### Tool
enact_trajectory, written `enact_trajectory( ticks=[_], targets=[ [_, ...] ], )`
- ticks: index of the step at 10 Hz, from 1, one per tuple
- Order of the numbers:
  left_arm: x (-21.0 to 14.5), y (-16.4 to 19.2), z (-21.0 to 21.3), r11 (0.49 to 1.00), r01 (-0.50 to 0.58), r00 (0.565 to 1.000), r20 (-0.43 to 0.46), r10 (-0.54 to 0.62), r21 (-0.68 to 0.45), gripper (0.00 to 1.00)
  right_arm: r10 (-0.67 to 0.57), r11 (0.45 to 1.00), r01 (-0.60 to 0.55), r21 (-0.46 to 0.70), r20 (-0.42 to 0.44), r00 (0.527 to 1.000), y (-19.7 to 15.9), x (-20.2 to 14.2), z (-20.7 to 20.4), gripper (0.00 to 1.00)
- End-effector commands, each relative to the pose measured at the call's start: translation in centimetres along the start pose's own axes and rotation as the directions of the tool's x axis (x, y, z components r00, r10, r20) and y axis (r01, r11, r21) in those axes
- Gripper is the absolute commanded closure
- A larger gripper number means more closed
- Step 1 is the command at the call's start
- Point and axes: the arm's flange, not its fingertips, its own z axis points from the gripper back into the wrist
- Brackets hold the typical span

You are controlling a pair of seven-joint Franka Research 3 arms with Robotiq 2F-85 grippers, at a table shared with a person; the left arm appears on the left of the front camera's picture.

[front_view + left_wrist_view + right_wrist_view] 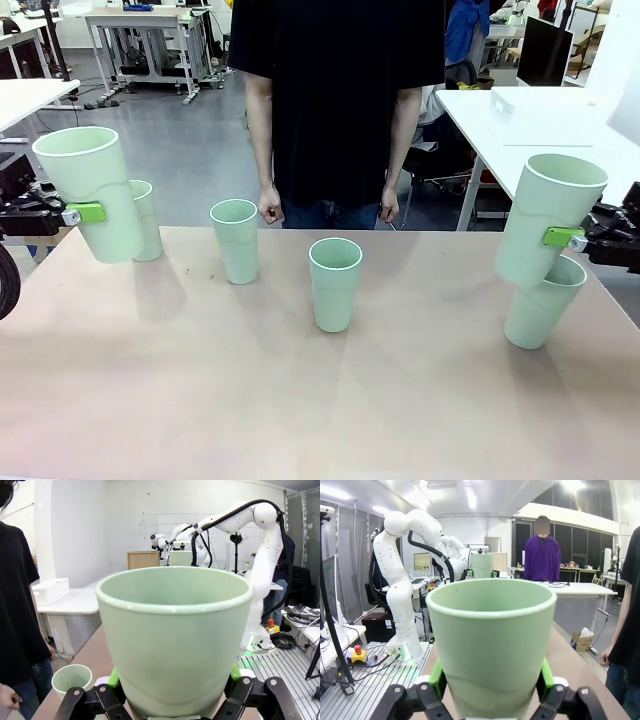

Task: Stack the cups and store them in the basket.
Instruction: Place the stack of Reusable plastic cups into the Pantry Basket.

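I look into a workshop room with a grey floor [190, 140]; a second, white worktop [470, 105] at the far right carries a white box [540, 105]. The pale beige worktop [300, 400] before me is smooth and matte. A person [335, 100] in a black T-shirt stands at its far edge, hands hanging.

Four mint-green cups sit on it: the far-left cup [147, 222], the left-of-centre cup [236, 240], the centre cup [335, 284] and the right-edge cup [543, 305].

My left tool [85, 212] is clenched on the left held cup [85, 180], lifted and tilted in front of the far-left cup. My right tool [562, 237] grips the right held cup [550, 215] just above the right-edge cup; whether they touch, I cannot tell.
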Motion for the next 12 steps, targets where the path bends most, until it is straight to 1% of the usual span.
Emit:
enact_trajectory(
  ticks=[1,12],
  targets=[
    [0.05,-0.07,-0.07,1.0,0.006,1.0,0.006,-0.006,0.004,0.13,0.007,1.0,-0.007,0.001,0.005,1.0,0.08,0.24,0.07,0.14],
    [0.05,-0.07,-0.07,1.0,0.006,1.0,0.006,-0.006,0.004,0.13,0.007,1.0,-0.007,0.001,0.005,1.0,0.08,0.24,0.07,0.14]
  ],
)
